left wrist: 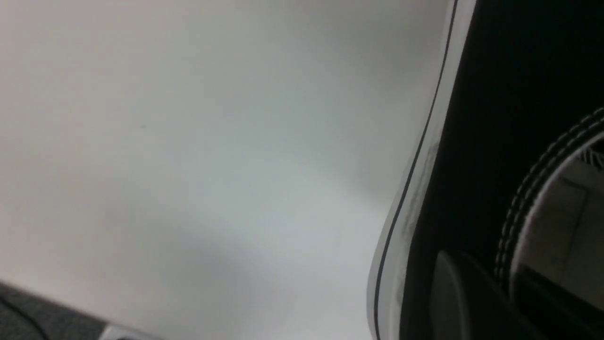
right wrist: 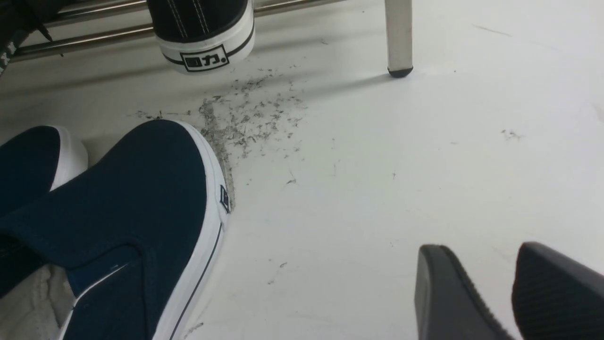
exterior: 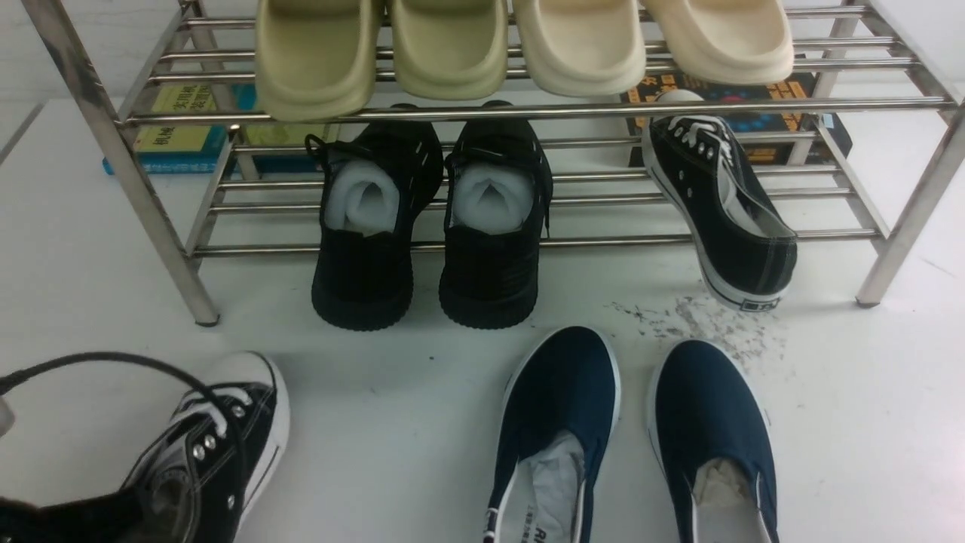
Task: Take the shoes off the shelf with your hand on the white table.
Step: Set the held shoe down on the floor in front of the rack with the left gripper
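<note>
One black canvas sneaker (exterior: 219,445) with white laces is held over the white table (exterior: 392,392) at the near left. My left gripper (exterior: 113,516) is shut on its collar. In the left wrist view one finger (left wrist: 453,293) presses the black canvas outside, above the white sole (left wrist: 401,226). The other sneaker (exterior: 724,204) rests tilted on the steel shelf's (exterior: 528,111) lower tier at the right, its heel (right wrist: 205,47) hanging over the front rail. My right gripper (right wrist: 476,250) hovers open over bare table, well short of that heel.
Two all-black knit shoes (exterior: 430,226) stand mid-shelf. Navy slip-ons (exterior: 558,422) (exterior: 712,430) lie on the near table. Beige slippers (exterior: 452,45) fill the upper tier. Books (exterior: 188,128) lie behind. Dark scuff specks (right wrist: 245,118) and a shelf leg (right wrist: 398,38) are near the right gripper.
</note>
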`<state>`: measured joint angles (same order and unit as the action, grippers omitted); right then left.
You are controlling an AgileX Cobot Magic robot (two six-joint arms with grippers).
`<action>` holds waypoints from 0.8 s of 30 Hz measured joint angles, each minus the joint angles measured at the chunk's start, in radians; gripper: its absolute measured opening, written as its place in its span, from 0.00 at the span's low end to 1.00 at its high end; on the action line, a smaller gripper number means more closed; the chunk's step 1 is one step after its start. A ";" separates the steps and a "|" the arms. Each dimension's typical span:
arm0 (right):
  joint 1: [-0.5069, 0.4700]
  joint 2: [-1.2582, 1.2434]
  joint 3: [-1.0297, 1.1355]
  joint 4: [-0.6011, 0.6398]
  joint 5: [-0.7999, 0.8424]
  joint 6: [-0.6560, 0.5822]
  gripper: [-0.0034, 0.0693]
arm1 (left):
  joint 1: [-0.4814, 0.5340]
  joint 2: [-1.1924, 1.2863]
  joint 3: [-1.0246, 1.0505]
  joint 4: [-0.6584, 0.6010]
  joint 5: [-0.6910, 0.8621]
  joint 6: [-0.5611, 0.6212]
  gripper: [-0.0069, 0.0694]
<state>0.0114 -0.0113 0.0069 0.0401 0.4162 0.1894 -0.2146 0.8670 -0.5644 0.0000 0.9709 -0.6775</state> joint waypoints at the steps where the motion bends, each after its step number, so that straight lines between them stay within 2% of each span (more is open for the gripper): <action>1: 0.000 0.000 0.000 0.000 0.000 0.000 0.37 | 0.000 0.020 0.000 -0.020 -0.030 0.015 0.12; 7: 0.000 0.000 0.000 0.000 0.000 0.000 0.37 | 0.000 0.182 0.000 -0.107 -0.096 0.108 0.12; 12: 0.000 0.000 0.000 0.000 0.000 0.000 0.37 | 0.000 0.247 0.000 -0.192 -0.161 0.126 0.13; 19: 0.000 0.000 0.000 0.000 0.000 0.000 0.37 | 0.000 0.261 0.000 -0.197 -0.186 0.132 0.15; 24: 0.000 0.000 0.000 0.000 0.000 0.000 0.37 | 0.000 0.261 0.000 -0.190 -0.192 0.132 0.21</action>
<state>0.0114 -0.0113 0.0069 0.0401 0.4162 0.1894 -0.2146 1.1276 -0.5644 -0.1900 0.7786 -0.5454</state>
